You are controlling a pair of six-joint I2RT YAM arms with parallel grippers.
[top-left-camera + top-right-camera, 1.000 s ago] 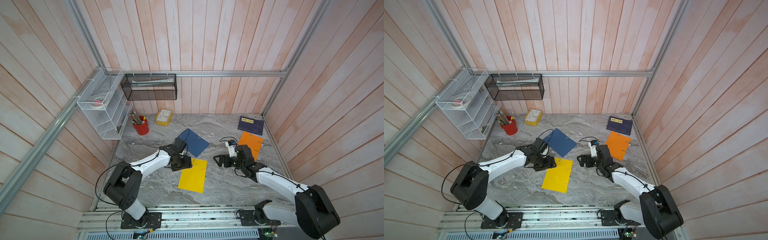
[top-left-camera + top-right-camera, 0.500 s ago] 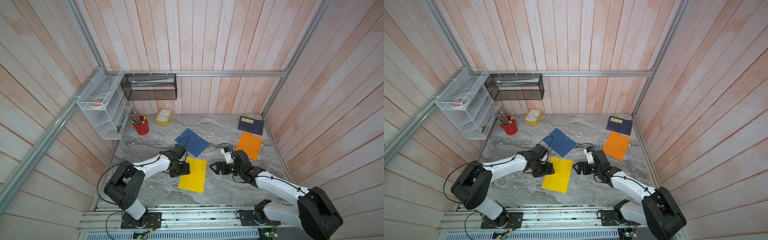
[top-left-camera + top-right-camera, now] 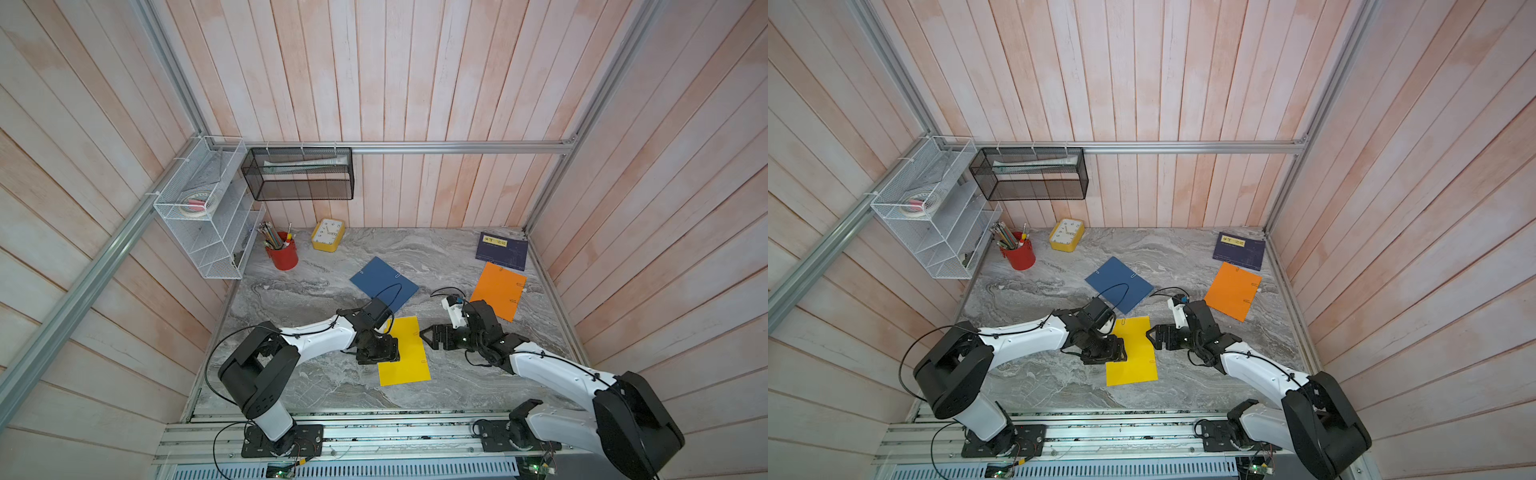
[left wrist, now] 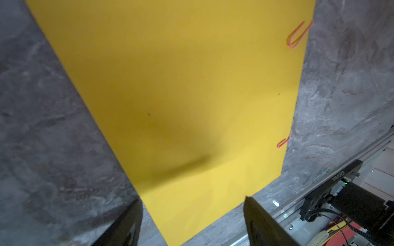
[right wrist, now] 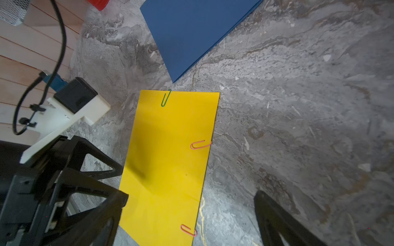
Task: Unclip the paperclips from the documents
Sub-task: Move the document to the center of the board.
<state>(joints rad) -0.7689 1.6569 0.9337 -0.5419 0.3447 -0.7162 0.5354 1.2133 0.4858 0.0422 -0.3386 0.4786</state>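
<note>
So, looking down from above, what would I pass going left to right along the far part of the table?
Red pencil cup → yellow clock → blue sheet → navy booklet. The orange sheet spans the same stretch as the booklet, so it has no clear place in the order.

Left hand [image 3: 384, 357] at yellow sheet [image 3: 409, 363] edge; right hand [image 3: 424, 338] just beside it

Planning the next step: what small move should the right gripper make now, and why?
Probably ease the right gripper forward and down onto the pink paperclip: its jaws stand open, the clip sits just ahead on the edge of the yellow sheet, and nothing is held yet.
</note>
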